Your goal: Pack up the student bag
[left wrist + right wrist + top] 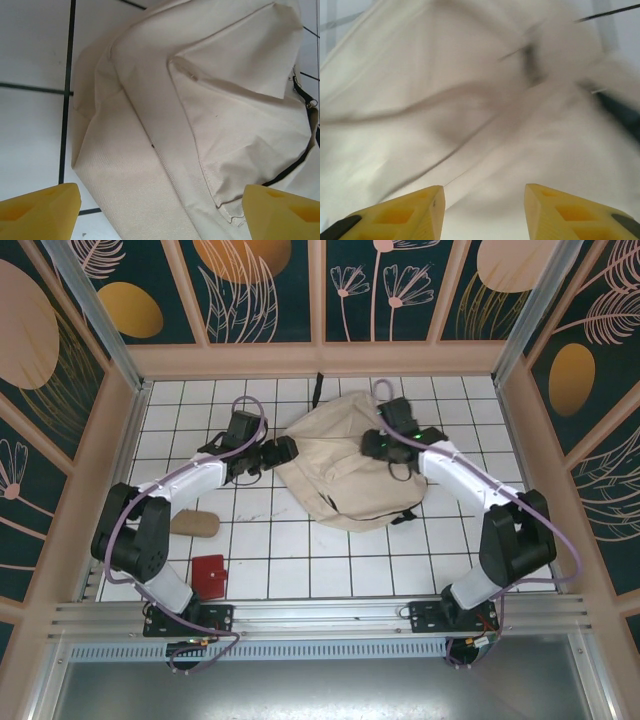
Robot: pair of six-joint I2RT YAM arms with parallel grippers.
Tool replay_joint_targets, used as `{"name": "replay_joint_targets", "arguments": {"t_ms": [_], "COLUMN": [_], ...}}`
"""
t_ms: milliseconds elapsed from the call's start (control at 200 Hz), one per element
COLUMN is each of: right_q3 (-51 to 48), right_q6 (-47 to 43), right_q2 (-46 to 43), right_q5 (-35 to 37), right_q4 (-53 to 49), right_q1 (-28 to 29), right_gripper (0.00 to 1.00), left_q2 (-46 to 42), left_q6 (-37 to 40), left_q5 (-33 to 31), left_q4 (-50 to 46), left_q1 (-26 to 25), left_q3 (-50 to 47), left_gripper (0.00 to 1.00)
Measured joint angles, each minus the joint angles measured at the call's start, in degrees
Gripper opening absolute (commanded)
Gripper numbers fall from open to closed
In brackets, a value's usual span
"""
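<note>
White tiles with black grid lines cover the table [300, 570], which is walled in by dark teal panels [265, 290] painted with flowers and leaves. A cream backpack [335, 475] lies slumped and creased near the middle of the table, toward the far edge, with a black strap [318, 390] trailing from its far side. The left pincer [283, 452] sits at the backpack's left edge; from its wrist, the yellow fingers [42, 207] stand wide apart, nothing between them, with folded cream cloth [200, 100] and a black zipper line [295, 165] beyond. The right pincer [388, 445] is over the backpack's right half; its wrist view is blurred, the fingers [402, 215] are partway apart with a clear gap, and pale cloth [445, 100] lies past them. Whether they touch the cloth cannot be told. A tan oval item [195, 523] lies near the table's left edge, and a red flat item [210, 575] sits nearer the near edge, both well apart from the backpack.
</note>
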Motion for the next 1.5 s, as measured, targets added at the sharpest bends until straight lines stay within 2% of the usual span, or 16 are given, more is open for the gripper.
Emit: {"name": "replay_joint_targets", "arguments": {"t_ms": [170,330,455,555,610,666,821,1141,1241,1336,1421,1496], "right_q3": [1.05,3.23,3.76,3.82,3.98,4.04,4.11,4.63,4.72,4.76,4.79,4.72], "right_q6": [-0.02,-0.02,0.04,0.20,0.26,0.57,1.86,3.21,3.30,4.24,5.14,6.10], "right_q2": [4.74,11.96,14.75,14.97,15.06,15.23,15.87,17.57,18.16,18.36,18.25,17.68], "right_q5": [-1.11,0.00,1.46,2.93,3.39,3.96,6.16,7.74,7.74,8.26,9.44,10.69], "right_q4": [-3.26,-5.53,-6.56,-7.45,-7.85,-7.98,-8.59,-9.40,-9.42,-9.68,-10.58,-11.98], "right_q1": [13.05,18.47,19.02,19.02,19.02,19.02,19.02,19.06,19.15,19.39,19.56,19.61], "right_gripper": [0.48,0.46,0.43,0.37,0.33,0.32,0.19,0.22,0.12,0.02,0.00,0.00], "left_q2": [1.86,2.99,3.82,5.57,6.58,7.32,7.58,7.67,8.02,8.79,9.99,10.95], "left_q6": [-3.41,-5.16,-5.64,-5.81,-6.19,-6.14,-6.25,-6.25,-6.25,-6.32,-6.14,-6.25], "left_q5": [1.55,2.14,2.62,2.93,2.91,2.91,2.93,2.93,2.93,2.80,1.97,1.27], "left_q4": [2.89,4.85,6.86,7.39,7.52,7.52,7.52,7.54,7.72,7.76,7.76,7.80], "left_q1": [0.00,0.00,0.00,0.00,0.00,0.00,0.02,0.00,0.02,0.02,0.02,0.02], "left_q3": [-2.10,-2.93,-3.54,-4.17,-4.31,-4.35,-4.35,-4.35,-4.35,-4.35,-4.33,-4.33], "left_gripper": [0.76,0.70,0.64,0.47,0.42,0.41,0.39,0.37,0.37,0.31,0.24,0.24]}}
